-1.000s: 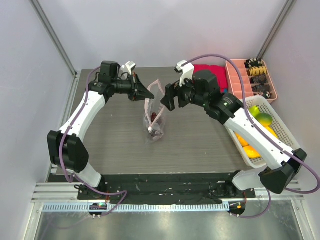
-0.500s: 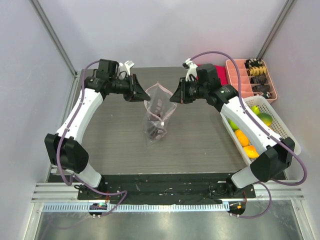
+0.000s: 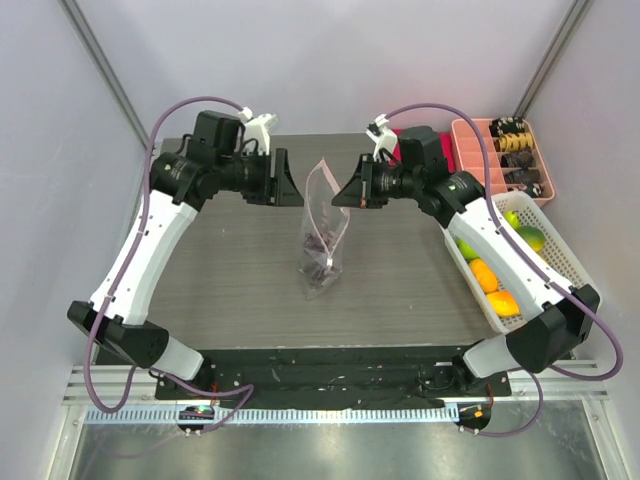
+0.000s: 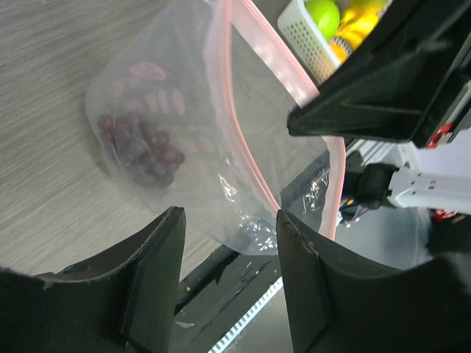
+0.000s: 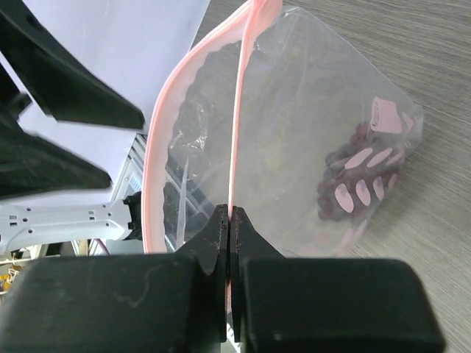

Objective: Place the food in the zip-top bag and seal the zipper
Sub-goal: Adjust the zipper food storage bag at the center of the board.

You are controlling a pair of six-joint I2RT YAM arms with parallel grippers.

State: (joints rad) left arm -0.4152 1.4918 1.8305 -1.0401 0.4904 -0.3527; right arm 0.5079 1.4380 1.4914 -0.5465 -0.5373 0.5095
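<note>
Here, the left gripper [image 3: 287, 180] stands with its jaws partly open, just beside the zip-top bag [image 3: 322, 225] and holding nothing. The bag hangs mouth-up over the middle of the table [image 3: 230, 270], with the grape bunch [image 3: 318, 250] in its bottom (dark purple through the clear plastic). The right gripper [image 5: 229, 220] is pinched tight on one lip of the zipper [image 5: 237, 110]. Farther right, the white mesh basket [image 3: 560, 262] holds the green fruits [image 3: 512, 222] and oranges [image 3: 483, 275].

The zip-top bag [image 3: 322, 232] is clear, glossy, crinkly plastic; the table [image 3: 400, 290] is matt grey wood-grain.
</note>
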